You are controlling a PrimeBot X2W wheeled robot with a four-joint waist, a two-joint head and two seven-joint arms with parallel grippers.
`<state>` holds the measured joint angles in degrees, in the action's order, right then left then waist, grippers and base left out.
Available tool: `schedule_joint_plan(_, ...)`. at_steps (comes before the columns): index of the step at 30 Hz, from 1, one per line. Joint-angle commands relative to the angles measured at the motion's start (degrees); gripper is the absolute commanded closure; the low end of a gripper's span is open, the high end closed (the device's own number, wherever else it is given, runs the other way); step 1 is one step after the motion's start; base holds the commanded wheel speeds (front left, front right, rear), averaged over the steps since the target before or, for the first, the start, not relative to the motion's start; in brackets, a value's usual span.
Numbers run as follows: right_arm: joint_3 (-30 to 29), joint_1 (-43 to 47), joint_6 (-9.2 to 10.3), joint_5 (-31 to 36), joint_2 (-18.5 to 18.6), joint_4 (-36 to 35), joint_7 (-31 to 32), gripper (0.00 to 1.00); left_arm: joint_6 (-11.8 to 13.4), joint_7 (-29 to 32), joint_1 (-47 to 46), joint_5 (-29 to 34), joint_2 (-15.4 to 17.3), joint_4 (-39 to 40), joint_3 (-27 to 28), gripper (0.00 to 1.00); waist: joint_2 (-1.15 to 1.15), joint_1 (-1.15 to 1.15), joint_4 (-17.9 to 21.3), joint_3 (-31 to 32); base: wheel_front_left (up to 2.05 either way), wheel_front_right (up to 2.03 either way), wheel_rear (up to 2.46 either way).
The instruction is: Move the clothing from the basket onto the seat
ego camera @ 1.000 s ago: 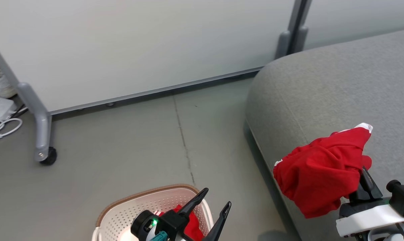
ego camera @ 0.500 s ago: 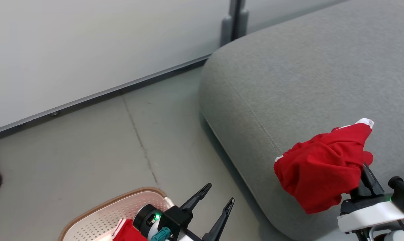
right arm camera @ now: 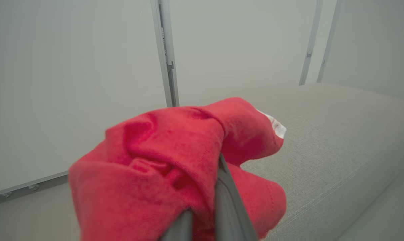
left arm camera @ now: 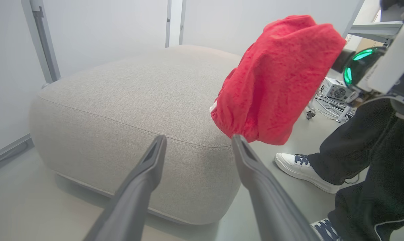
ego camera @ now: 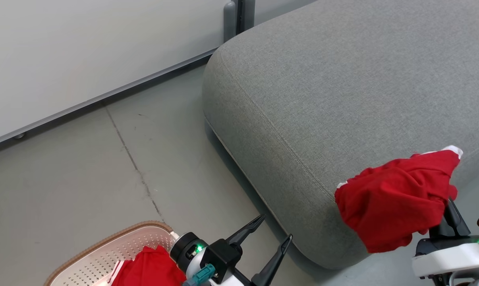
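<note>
Mostly buried, the right gripper [ego camera: 450, 206] pinches a garment [ego camera: 394, 202]; the left gripper [ego camera: 277, 226] gapes. The basket [ego camera: 136, 246] is cropped.

no readable text, label or number anywhere.

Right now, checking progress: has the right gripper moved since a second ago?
Yes. The right gripper, shut on the red garment, has swung right along the seat, away from its far left corner.

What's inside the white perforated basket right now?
One crumpled bright red garment lies in the white perforated plastic basket. The left gripper covers its right side, and the near end is cut off; anything beneath cannot be seen.
</note>
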<state>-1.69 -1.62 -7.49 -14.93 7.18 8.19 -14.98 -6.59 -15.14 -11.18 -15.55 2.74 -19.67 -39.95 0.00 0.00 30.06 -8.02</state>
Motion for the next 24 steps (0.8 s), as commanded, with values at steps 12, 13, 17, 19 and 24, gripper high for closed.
schedule_joint_plan(12,-2.0,-0.5,-0.01,0.6,0.0,0.2,-0.3,1.0,-0.3,0.0,-2.2,0.4,0.3,-0.3,0.0,0.0,0.0,0.0,-0.1,-1.2,0.0,0.0,0.0)
schedule_joint_plan(13,-2.0,-0.9,-0.01,0.7,0.3,0.1,-0.3,1.0,-0.2,0.0,-2.1,0.4,0.3,-0.1,0.1,0.0,0.0,0.0,-0.2,-1.2,0.0,0.0,0.0)
schedule_joint_plan(17,-1.8,-3.4,-0.01,0.5,1.3,-0.9,-0.3,1.0,0.5,0.0,-1.9,0.5,0.3,0.5,1.0,0.0,0.0,0.0,-0.3,-2.0,0.0,0.0,0.0)
schedule_joint_plan(19,-1.4,-5.7,-0.01,0.6,2.3,-1.5,-0.3,1.0,0.5,0.0,-2.3,0.9,0.3,0.7,1.4,0.0,0.0,0.0,-0.3,-2.7,0.0,0.0,0.0)
schedule_joint_plan(24,-3.6,-13.4,-0.01,1.0,5.0,-2.9,-0.3,1.0,0.5,0.0,-3.9,2.6,0.3,0.7,2.1,0.0,0.0,0.0,-1.5,-6.6,0.0,0.0,0.0)
